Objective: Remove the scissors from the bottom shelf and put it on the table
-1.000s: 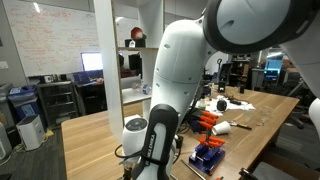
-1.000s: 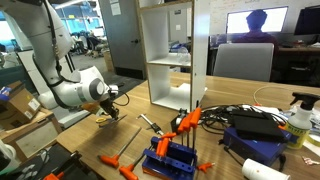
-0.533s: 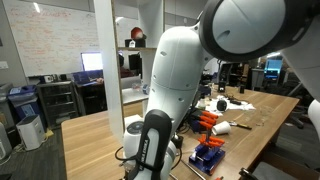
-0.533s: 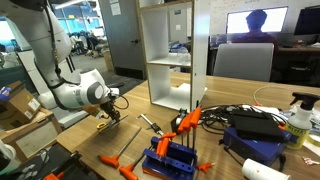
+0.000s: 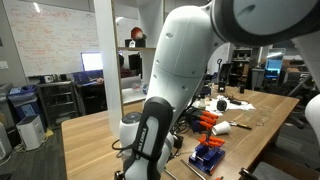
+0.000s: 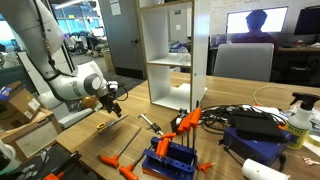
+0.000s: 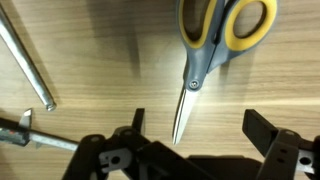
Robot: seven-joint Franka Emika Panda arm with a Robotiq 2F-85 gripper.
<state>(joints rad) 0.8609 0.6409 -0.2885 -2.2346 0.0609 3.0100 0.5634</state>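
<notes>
- Wrist view, far left: a metal rod point(image 7: 25, 55) lies on the counter point(image 7: 100, 60), well apart from the task's thing. Ignore it.
- Centre-right of that view: the scissors point(image 7: 195, 75) lie flat on the wood. The yellow-and-grey handles are at the top and the closed blades point down toward the camera.
- Your hand point(image 7: 195, 118) is released and empty. Both fingers point(image 7: 262, 130) stand apart on either side of the blade tip, with nothing between the pads and no contact with the scissors.
- In an exterior view the arm point(image 6: 60, 85) comes in from the left. The hand point(image 6: 110, 98) hovers just above the counter, left of the white shelf point(image 6: 178, 60).
- The shelf's bottom bay looks bare from here. The scissors themselves are plain to see on the wood in that view.
- Judgement: the scissors are out of the shelf and on the counter, so the placing looks done. The step in hand is the retreat.
- Next move: lift straight up with the fingers kept apart. The blade tip sits between them, so any sideways drift would nudge the scissors.
- Right side: the orange-handled tools point(image 6: 185, 120) are near the shelf's foot. Stay left of that clutter as you pull away.
</notes>
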